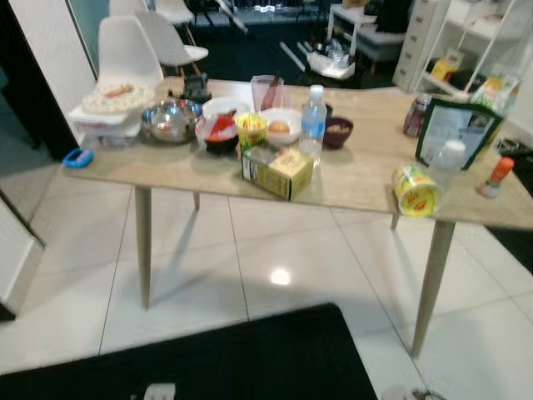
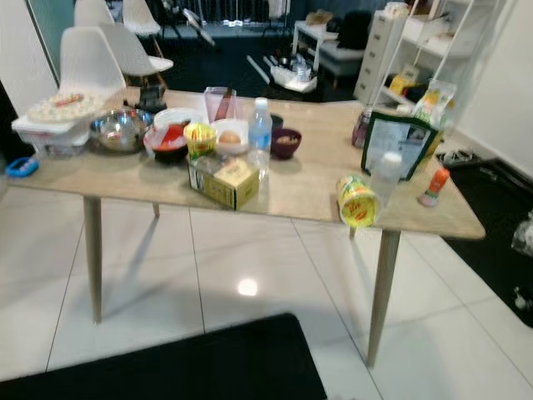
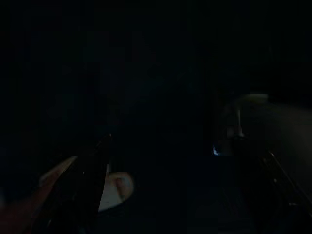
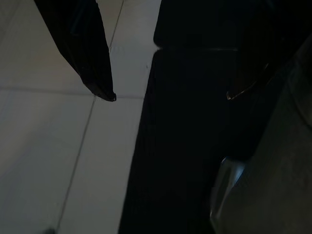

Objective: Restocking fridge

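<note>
Several groceries crowd a light wooden table (image 1: 358, 179): a clear water bottle (image 1: 312, 123) stands behind a yellow carton (image 1: 278, 171), bowls cluster beside them, and a yellow tub (image 1: 415, 191) lies on its side near the table's right edge. The right gripper (image 4: 170, 95) hangs over white floor tiles (image 4: 44, 146), fingers spread apart, holding nothing. The left gripper's state cannot be told in the dark.
</note>
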Tool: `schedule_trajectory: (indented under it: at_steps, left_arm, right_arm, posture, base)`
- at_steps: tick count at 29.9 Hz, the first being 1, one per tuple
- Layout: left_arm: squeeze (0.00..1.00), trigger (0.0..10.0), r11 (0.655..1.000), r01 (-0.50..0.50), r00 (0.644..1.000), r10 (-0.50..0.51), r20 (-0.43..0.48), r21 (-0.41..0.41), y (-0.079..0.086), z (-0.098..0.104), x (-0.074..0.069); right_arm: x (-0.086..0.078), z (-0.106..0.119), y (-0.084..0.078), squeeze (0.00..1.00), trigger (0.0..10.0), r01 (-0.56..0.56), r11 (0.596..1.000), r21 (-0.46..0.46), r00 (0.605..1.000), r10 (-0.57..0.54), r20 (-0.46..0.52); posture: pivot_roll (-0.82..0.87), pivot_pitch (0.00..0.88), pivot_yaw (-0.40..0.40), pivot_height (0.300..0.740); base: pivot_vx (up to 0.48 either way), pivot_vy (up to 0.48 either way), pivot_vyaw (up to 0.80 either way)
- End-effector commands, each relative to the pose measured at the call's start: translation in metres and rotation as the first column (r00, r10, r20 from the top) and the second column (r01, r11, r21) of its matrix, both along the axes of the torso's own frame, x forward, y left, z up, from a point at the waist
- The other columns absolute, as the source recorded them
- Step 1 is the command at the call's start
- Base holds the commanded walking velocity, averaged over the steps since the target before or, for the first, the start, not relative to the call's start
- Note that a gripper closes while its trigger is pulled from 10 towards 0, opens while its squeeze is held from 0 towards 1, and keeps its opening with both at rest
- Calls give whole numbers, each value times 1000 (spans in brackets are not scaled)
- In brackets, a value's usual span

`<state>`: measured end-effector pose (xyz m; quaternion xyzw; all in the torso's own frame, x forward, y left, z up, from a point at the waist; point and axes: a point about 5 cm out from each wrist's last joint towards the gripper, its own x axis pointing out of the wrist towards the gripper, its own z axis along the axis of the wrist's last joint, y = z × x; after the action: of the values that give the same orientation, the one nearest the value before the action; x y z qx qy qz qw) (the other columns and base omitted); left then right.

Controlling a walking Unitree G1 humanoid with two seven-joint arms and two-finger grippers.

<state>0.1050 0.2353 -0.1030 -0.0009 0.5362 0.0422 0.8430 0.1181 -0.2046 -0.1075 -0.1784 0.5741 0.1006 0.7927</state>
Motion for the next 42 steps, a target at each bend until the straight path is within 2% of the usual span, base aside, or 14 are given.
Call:
schedule_trajectory:
  at_steps: [1,20,30,32,34,37,40,41,42]
  left_arm:
    - [0,10000,1000,1,1000,-1,-14,-1,-1,-1,-4]
    - [0,10000,1000,-4,1000,4,-14,7,0,-1,-4]
    - [0,10000,1000,-15,1000,15,-5,14,0,-1,-3]
    - [0,10000,1000,-13,1000,13,-5,10,-1,-1,-3]
    - [0,10000,1000,-9,1000,9,-6,7,-1,-1,-3]
    - [0,10000,1000,-10,1000,10,-5,7,-1,-1,-3]
    - [0,10000,1000,-19,1000,19,-3,1,-2,-1,-3]
    - [0,10000,1000,-22,1000,22,-3,-1,-2,-1,-3]
    - [0,10000,1000,-22,1000,22,-3,-1,-2,-1,-3]
  right_arm:
    - [2,1,1,0,10000,0,1000,3,1000,0,6]
    - [3,1,2,0,10000,-3,1000,6,1000,3,6]
    - [5,2,1,0,10000,8,1000,15,1000,-9,20]
    - [10,3,-1,0,10000,42,999,34,998,-44,44]
    - [14,6,-10,0,10000,84,996,18,994,-85,64]
    - [14,7,-14,0,10000,96,995,5,993,-96,65]
    - [11,9,-31,0,10000,210,977,-27,976,-207,69]
    - [8,10,-39,0,10000,278,960,-38,959,-274,73]
    - [8,10,-39,0,10000,278,960,-38,959,-274,73]
  posture:
    - [-26,0,11,740]
    - [-25,0,10,740]
    - [-25,0,9,740]
    - [-26,0,10,740]
    - [-28,0,8,740]
    - [-28,0,8,740]
    - [-27,0,6,740]
    - [-27,0,6,740]
    - [-27,0,6,740]
  base:
    - [386,0,0]
    - [354,0,0]
    - [0,0,0]
    - [0,0,0]
    - [0,0,0]
    - [0,0,0]
    - [0,0,0]
    - [0,0,0]
    - [0,0,0]
